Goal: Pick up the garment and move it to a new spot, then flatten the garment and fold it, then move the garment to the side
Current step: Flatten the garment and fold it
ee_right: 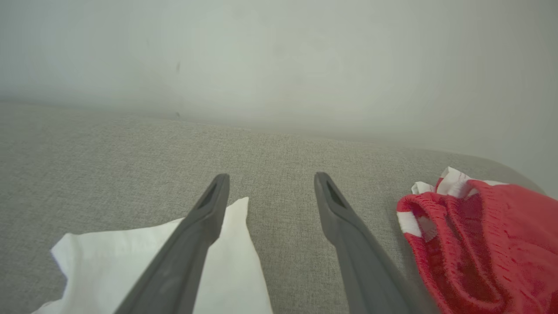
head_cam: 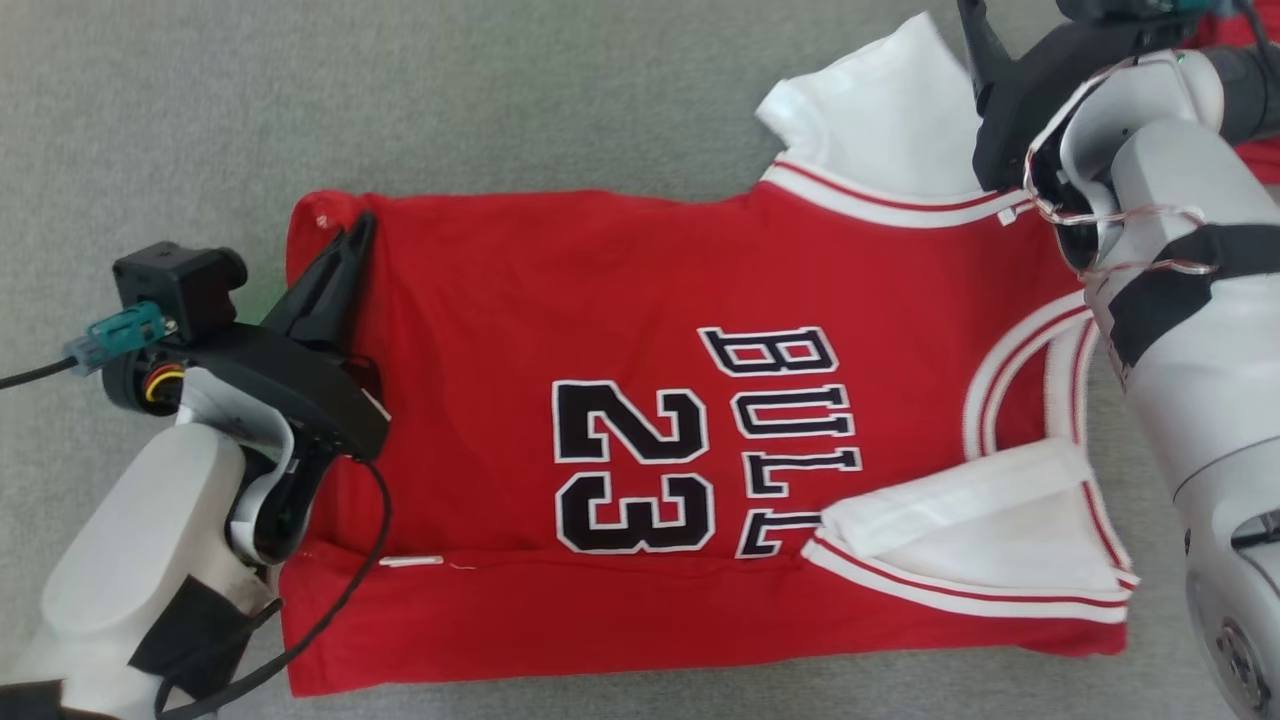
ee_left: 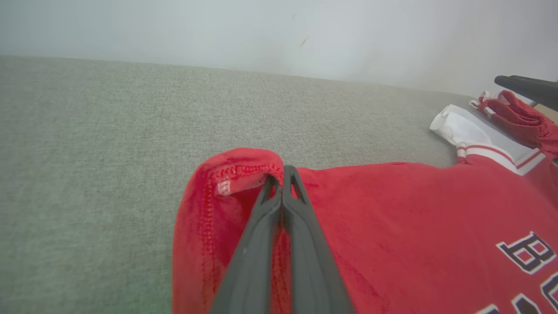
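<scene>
The garment (head_cam: 640, 420) is a red jersey with white sleeves and the number 23, lying on the grey cloth surface (head_cam: 300, 100) with its near side and near sleeve folded in over the front. My left gripper (head_cam: 355, 235) is shut at the jersey's far left hem corner. In the left wrist view the hem of the garment (ee_left: 392, 209) curls up around the closed left gripper (ee_left: 283, 174), with red cloth showing between its fingers. My right gripper (head_cam: 985, 60) hangs open at the upper right, over the far white sleeve (head_cam: 885, 110). The right wrist view shows the right gripper (ee_right: 270, 183) with one finger above the sleeve (ee_right: 235, 270) and nothing held.
A second red mesh piece with white trim (ee_right: 479, 244) lies bunched just right of the right gripper, also seen at the head view's top right edge (head_cam: 1255, 150). A pale wall (ee_right: 279, 65) rises behind the grey surface. Bare grey surface lies left of and beyond the jersey.
</scene>
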